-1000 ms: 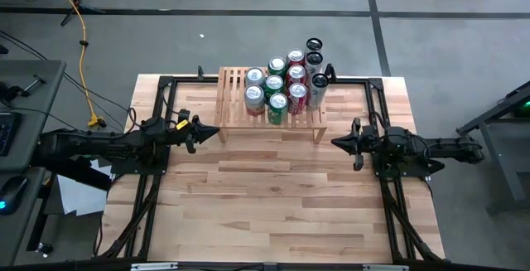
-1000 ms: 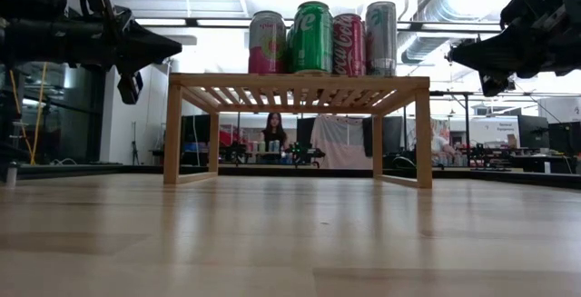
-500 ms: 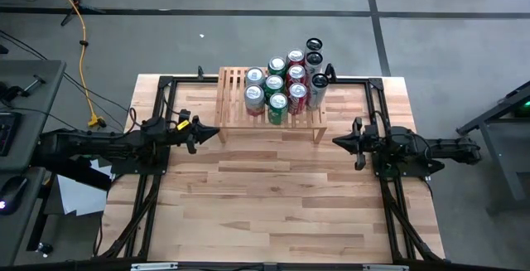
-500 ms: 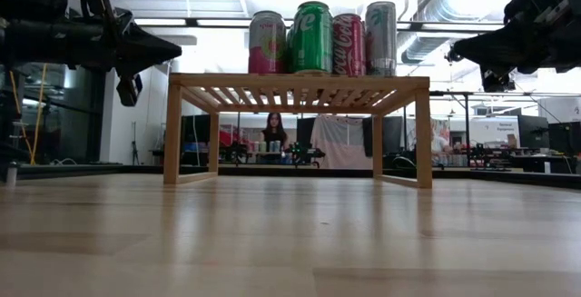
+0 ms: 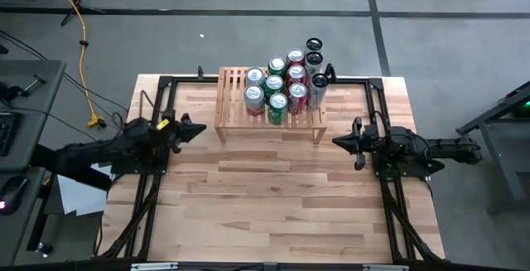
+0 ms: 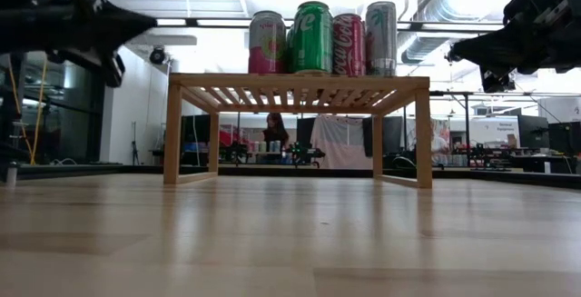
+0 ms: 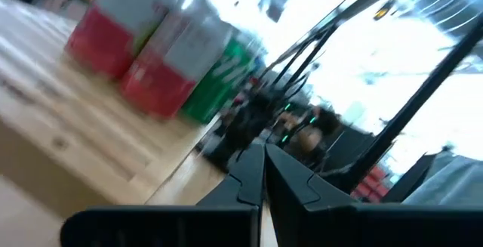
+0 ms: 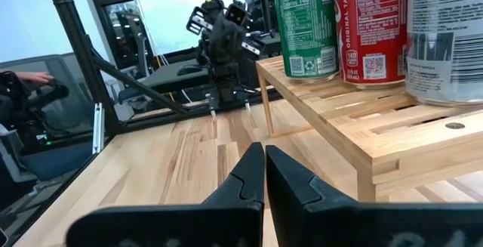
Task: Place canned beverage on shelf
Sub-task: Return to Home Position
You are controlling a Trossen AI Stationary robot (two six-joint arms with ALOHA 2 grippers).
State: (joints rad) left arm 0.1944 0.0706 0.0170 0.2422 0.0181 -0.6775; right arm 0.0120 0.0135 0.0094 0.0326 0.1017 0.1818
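Observation:
The light-wood shelf (image 5: pixel 232 97) stands on its short legs at the table's far middle. Several cans (image 5: pixel 277 84) stand upright on the right part of its slatted top, four of them showing in a row in the low view (image 6: pixel 313 38). My left gripper (image 5: pixel 201 128) hovers shut to the left of the shelf, nothing between its fingers (image 7: pixel 263 164). My right gripper (image 5: pixel 335 141) hovers shut to the right of the shelf's near corner, also holding nothing (image 8: pixel 264 160). Both point inward, above the tabletop.
Black frame rails (image 5: pixel 157 97) run along both sides of the table. Bare wooden tabletop (image 5: pixel 265 196) spreads in front of the shelf. In the low view a person (image 6: pixel 272 129) sits in the room far behind the shelf.
My left gripper has drawn back toward the table's left edge, away from the shelf, rising a little and tipping its fingers upward. It has stayed shut. The cans and the shelf have kept still.

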